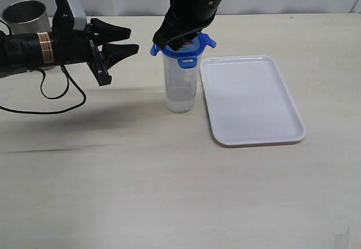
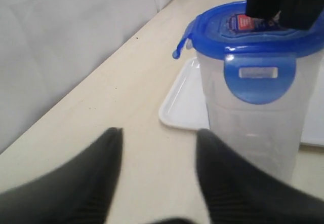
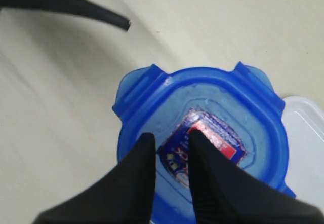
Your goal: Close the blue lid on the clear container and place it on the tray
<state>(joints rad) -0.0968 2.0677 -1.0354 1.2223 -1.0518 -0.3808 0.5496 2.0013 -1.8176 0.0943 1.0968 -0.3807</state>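
Observation:
The clear container [image 1: 181, 85] stands upright on the table just left of the white tray [image 1: 254, 99]. The blue lid [image 1: 186, 50] sits on its mouth, sticker up; the tab [image 2: 258, 77] facing the left wrist camera is folded down and the side tabs flare outward. From above, my right gripper [image 3: 170, 137] rests its tips on the sticker of the blue lid [image 3: 212, 92], almost shut with a narrow empty gap. My left gripper [image 1: 132, 40] hovers open to the container's left at lid height, apart from it. Lid [image 2: 253, 36] and container [image 2: 253, 127] fill the right side of the left wrist view.
A grey steel cup [image 1: 25, 15] stands at the far left behind the left arm. A black cable [image 1: 56, 99] hangs from that arm over the table. The tray [image 2: 185, 102] lies close to the right of the container and holds nothing.

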